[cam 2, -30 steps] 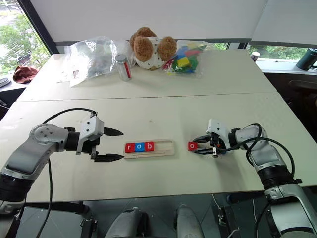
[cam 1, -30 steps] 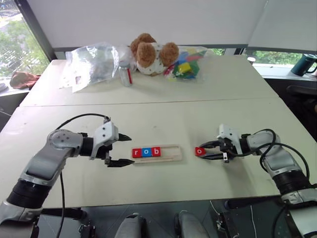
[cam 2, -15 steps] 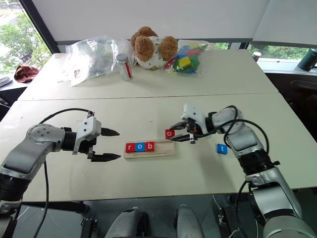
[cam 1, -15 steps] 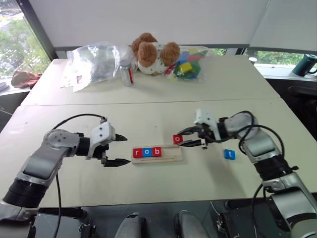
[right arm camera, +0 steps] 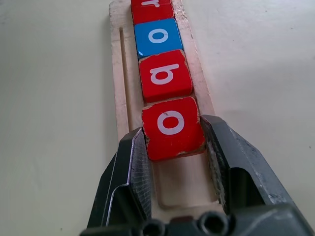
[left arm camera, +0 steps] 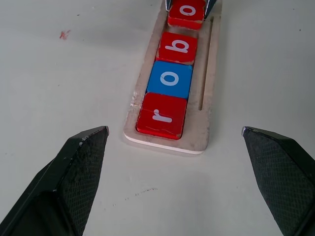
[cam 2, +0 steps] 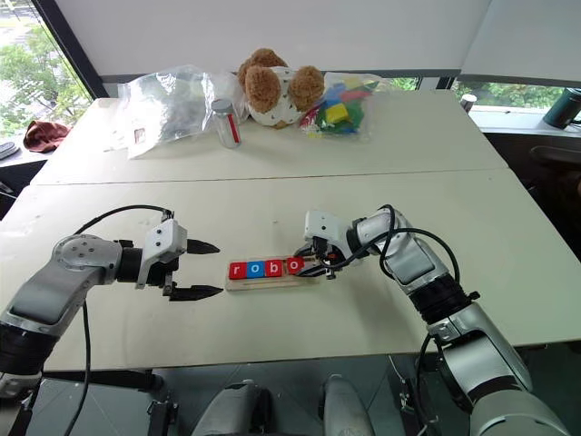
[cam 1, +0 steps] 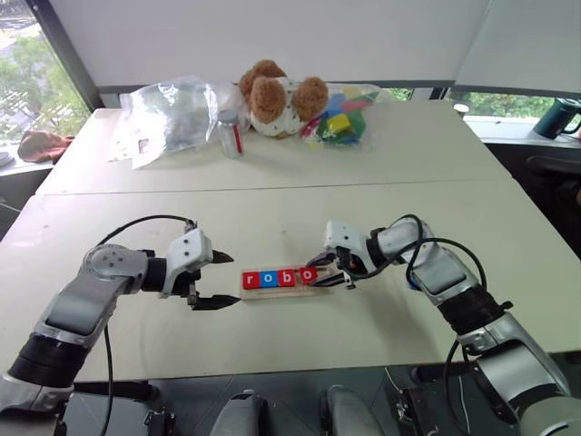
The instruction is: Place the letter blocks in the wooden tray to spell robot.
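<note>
The wooden tray (cam 1: 320,287) lies on the near table with three letter blocks in a row: a red r (cam 1: 251,280), a blue o (cam 1: 269,279) and a red b (cam 1: 286,277). My right gripper (cam 1: 318,274) is shut on a fourth block, a red o (right arm camera: 173,128), which it holds over the tray right beside the b. Its fingers (right arm camera: 130,172) clamp the block's two sides. I cannot tell whether that block rests on the wood. My left gripper (cam 1: 234,279) is open just off the tray's left end, level with the r, holding nothing.
On the far table sit a teddy bear (cam 1: 277,98), clear plastic bags (cam 1: 168,113), a small jar (cam 1: 231,134) and a bag of coloured toy blocks (cam 1: 340,120). A dark mug (cam 1: 556,118) stands at the far right. A seam (cam 1: 272,189) divides the two tables.
My right gripper has carried the red o leftward from the table beyond the tray's right end to the tray, beside the b. The left gripper has stayed open in place.
</note>
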Controlling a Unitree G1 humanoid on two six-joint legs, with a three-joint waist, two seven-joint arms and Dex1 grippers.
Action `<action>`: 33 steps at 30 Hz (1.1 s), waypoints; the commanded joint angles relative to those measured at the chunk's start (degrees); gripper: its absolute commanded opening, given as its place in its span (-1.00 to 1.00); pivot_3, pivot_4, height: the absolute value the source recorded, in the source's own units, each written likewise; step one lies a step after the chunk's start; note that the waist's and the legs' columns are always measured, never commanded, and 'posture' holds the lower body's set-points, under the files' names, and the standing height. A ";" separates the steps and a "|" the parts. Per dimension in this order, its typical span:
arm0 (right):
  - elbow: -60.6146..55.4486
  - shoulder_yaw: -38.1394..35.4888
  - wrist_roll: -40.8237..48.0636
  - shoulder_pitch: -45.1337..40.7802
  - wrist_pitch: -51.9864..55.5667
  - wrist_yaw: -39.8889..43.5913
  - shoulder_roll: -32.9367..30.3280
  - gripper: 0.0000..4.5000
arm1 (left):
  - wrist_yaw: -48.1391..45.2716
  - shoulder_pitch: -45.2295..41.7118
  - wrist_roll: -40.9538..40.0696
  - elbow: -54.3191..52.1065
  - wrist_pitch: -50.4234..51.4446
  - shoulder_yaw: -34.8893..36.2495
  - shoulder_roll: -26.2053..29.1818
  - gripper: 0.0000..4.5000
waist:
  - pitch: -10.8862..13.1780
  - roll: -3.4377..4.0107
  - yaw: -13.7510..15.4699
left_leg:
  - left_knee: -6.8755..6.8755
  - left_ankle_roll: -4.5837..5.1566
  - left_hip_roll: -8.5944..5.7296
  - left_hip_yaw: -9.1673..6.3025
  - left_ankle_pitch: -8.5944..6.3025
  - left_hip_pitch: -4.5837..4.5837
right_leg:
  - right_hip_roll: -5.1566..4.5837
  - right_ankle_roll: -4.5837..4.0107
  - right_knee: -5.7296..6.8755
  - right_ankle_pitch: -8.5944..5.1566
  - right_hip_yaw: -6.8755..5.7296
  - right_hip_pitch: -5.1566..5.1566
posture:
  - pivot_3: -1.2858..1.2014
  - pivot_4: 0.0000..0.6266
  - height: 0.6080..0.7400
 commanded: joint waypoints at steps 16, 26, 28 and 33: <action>1.28 0.44 -1.23 -1.86 -1.36 -1.29 3.54 -0.49 | 1.32 0.55 -0.69 -2.41 -0.11 1.09 -0.46 1.00 | 0.00 0.00 -0.15 | 0.00 -0.01 0.01 0.00 0.00 0.01 | 0.02 0.00 0.01 0.00 -0.01 0.00 | 0.03 -0.52 1.00; 1.74 -0.54 -1.14 -2.19 -1.45 -2.56 4.00 0.66 | 1.29 -0.28 0.03 -1.19 -0.78 0.46 -1.02 1.00 | 0.00 0.00 -0.16 | 0.00 -0.01 0.01 0.00 0.00 0.02 | 0.02 0.00 0.01 0.00 -0.01 0.00 | 0.03 -0.52 1.00; 1.77 -1.11 -0.68 -2.80 -1.00 -2.64 4.04 0.97 | 1.26 -0.40 0.15 -0.98 -0.93 0.43 -1.16 1.00 | 0.00 0.00 -0.14 | 0.00 -0.01 0.01 0.00 0.00 0.02 | 0.02 0.00 0.01 0.00 -0.01 0.00 | 0.03 -0.52 1.00; 1.29 -3.48 0.74 -4.47 -0.18 -3.88 3.86 0.97 | 1.09 -0.81 0.38 -0.39 -1.19 0.34 -1.44 1.00 | 0.00 0.00 -0.12 | 0.00 -0.01 0.01 0.00 0.01 0.01 | 0.02 0.00 0.01 0.00 -0.01 0.00 | 0.03 -0.52 1.00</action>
